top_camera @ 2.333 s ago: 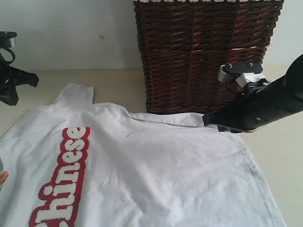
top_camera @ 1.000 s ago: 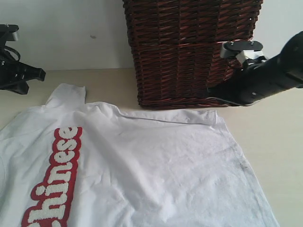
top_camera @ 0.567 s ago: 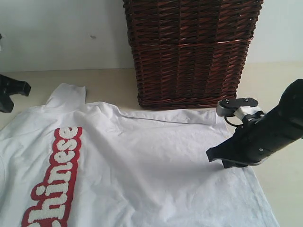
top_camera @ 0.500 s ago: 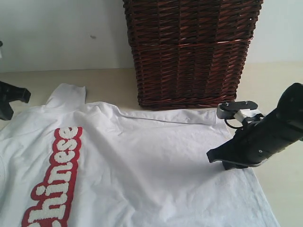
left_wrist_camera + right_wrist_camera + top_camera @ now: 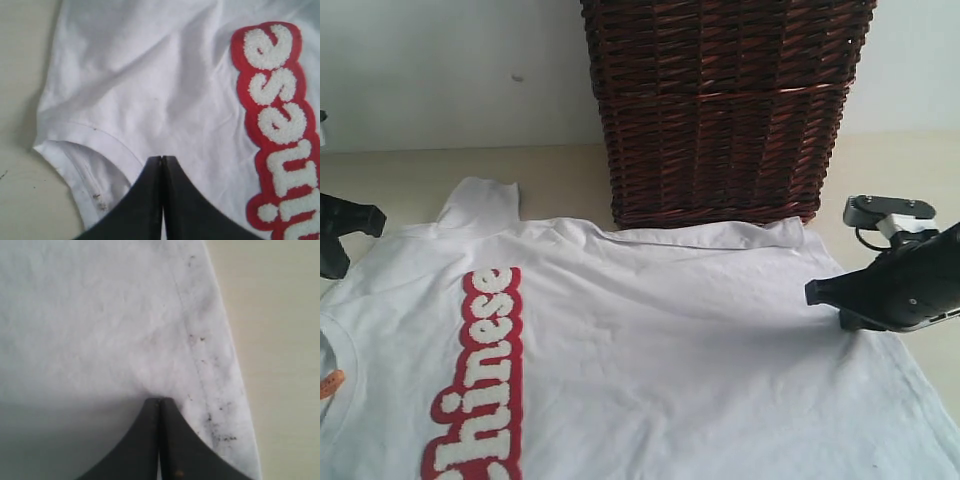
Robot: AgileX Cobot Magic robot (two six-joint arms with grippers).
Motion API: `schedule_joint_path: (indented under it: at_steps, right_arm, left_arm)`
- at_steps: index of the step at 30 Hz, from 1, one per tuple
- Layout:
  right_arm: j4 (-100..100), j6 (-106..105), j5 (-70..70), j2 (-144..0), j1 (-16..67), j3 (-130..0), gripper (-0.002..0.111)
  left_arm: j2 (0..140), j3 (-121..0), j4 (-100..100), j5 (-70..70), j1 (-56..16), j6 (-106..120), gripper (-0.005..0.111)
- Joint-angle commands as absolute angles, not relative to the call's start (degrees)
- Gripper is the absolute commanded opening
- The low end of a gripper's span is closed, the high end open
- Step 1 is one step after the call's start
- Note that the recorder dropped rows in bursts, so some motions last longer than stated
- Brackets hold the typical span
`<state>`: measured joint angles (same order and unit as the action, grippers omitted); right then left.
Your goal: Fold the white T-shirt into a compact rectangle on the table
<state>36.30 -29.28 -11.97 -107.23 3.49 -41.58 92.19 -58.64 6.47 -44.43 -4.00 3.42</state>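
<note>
The dark wicker basket (image 5: 720, 110) stands at the back of the table (image 5: 550, 170), and its inside is hidden from view. The white T-shirt (image 5: 650, 350) lies spread on the table just in front of it. The left gripper (image 5: 161, 159), jaws pressed together, hovers over the cloth by a sleeve seam, and the right gripper (image 5: 159, 401), likewise closed, is down on it beside the hem.

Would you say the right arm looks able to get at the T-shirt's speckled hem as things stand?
Probably yes: the right gripper, shut, sits over the white T-shirt right beside that hem, nothing lies between, and the basket stands apart; it must open first.
</note>
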Motion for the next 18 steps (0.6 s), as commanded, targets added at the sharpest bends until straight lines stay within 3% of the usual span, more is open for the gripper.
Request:
schedule_joint_path:
  at_steps: [1, 9, 12, 18]
  right_arm:
    - [31.45, -28.65, -13.06, -112.24, -0.39, -37.54, 0.000]
    - [31.55, -27.91, -11.82, -112.01, -1.51, -37.54, 0.000]
    - [31.55, -27.91, -11.30, -110.66, -1.51, -37.54, 0.000]
    - [31.55, -27.91, -12.78, -104.91, -1.34, -37.54, 0.000]
  left_arm:
    - [91.67, -58.54, 10.53, -46.31, -7.25, 9.93, 0.000]
    - [92.63, -58.54, 7.86, -49.44, -17.08, 21.68, 0.005]
    - [93.38, -57.95, 3.47, -52.85, -18.68, 25.69, 0.020]
    - [93.41, -51.61, -7.61, -54.05, -19.40, 38.10, 0.069]
